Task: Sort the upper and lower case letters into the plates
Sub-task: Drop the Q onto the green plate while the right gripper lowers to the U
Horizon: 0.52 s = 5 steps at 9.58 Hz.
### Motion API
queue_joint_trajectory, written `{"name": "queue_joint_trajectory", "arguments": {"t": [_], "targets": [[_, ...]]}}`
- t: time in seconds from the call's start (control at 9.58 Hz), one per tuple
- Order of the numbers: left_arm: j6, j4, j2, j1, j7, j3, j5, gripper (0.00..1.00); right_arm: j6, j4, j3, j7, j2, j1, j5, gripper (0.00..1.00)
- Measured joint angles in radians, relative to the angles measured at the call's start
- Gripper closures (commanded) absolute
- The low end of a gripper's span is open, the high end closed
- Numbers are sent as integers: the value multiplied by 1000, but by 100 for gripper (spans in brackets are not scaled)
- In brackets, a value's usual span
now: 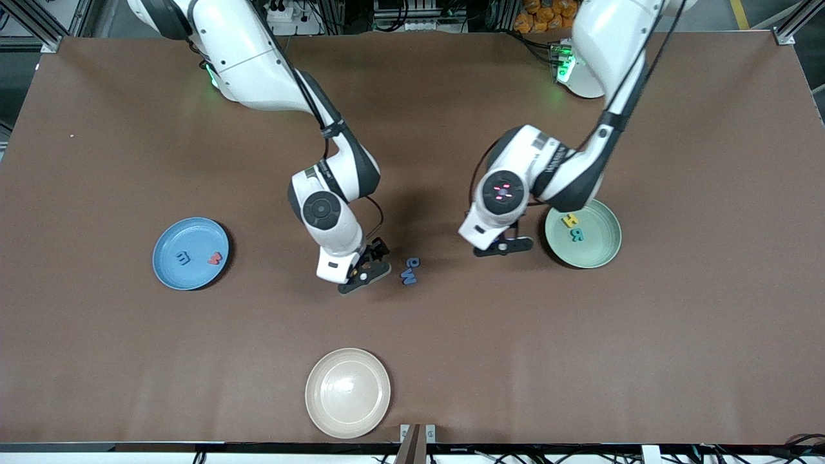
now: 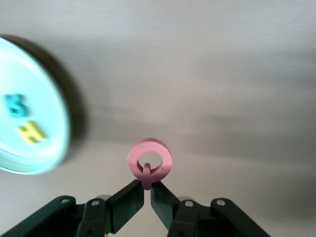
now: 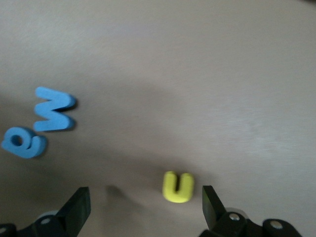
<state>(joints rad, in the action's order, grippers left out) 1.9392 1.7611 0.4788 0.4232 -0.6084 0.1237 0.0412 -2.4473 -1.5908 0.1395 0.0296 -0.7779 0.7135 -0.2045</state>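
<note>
My left gripper (image 1: 506, 246) hangs over the table beside the pale mint plate (image 1: 599, 254), shut on a pink ring-shaped letter (image 2: 149, 162) pinched by its stem. The mint plate (image 2: 42, 84) holds a yellow H (image 1: 570, 220) and a teal letter (image 1: 576, 234). Low over the table, my right gripper (image 3: 145, 197) is open around a yellow u (image 3: 178, 186) that lies close to one finger. Two blue letters, a W (image 1: 407, 276) and a round one (image 1: 412, 262), lie just beside it. The blue plate (image 1: 187, 235) toward the right arm's end holds a blue letter (image 1: 183, 258) and a red one (image 1: 214, 259).
A larger cream-white plate (image 1: 348, 412) sits near the table's front edge, nearer to the front camera than both grippers. Both arms reach in over the middle of the brown table.
</note>
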Motion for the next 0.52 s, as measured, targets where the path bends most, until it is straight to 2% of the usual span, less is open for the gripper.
{"name": "queue_joint_trajectory", "arguments": {"t": [0.21, 0.42, 0.52], "targets": [[9, 160, -121, -141, 206, 1, 71, 100, -7, 0, 2, -2, -10, 10, 0, 0], [142, 325, -199, -255, 352, 2, 78, 96, -7, 0, 16, -1, -13, 6, 1, 0], [202, 385, -214, -285, 406, 2, 78, 55, -7, 0, 20, 0, -13, 1, 2, 0]]}}
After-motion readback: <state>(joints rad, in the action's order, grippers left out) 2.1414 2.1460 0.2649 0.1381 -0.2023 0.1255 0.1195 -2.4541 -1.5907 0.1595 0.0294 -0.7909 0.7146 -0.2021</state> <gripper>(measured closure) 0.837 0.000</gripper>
